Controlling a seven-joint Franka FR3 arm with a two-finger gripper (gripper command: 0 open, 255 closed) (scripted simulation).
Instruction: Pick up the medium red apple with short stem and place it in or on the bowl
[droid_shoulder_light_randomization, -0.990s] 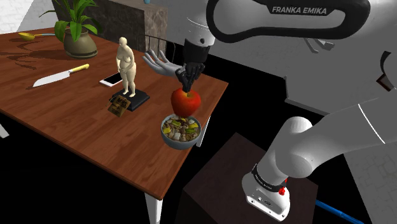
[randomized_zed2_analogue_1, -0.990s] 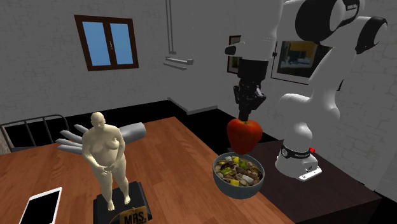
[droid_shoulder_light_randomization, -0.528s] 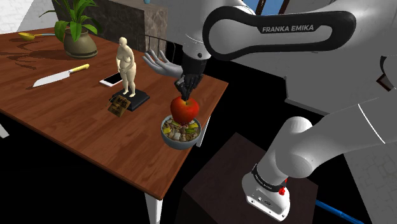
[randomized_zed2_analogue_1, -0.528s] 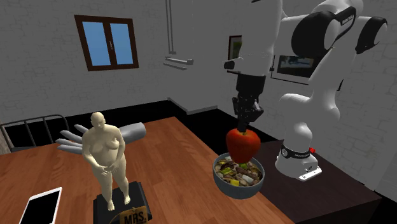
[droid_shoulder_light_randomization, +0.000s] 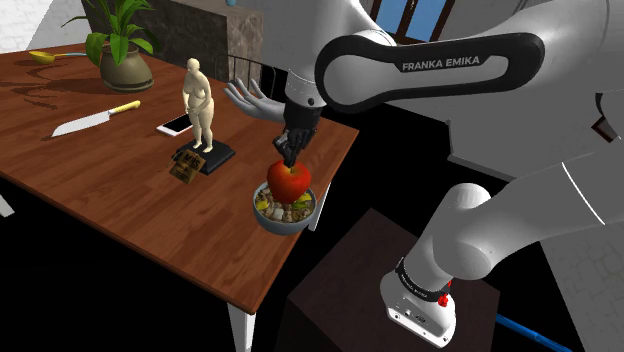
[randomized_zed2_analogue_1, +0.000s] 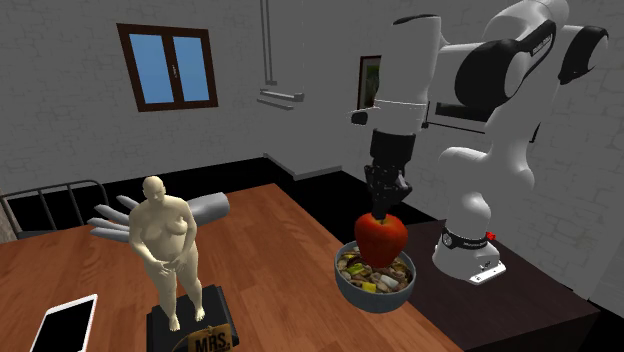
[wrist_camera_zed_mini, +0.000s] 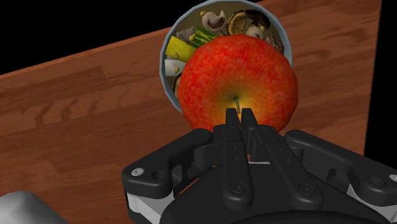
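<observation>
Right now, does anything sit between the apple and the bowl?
Nothing visible does. The gripper holds the red apple by its stem directly above the bowl, whose mixed food filling lies just beneath it.

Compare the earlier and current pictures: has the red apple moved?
Yes. In the shoulder view, the red apple, held by the gripper, has dropped toward the bowl and now hangs close over its contents.
</observation>
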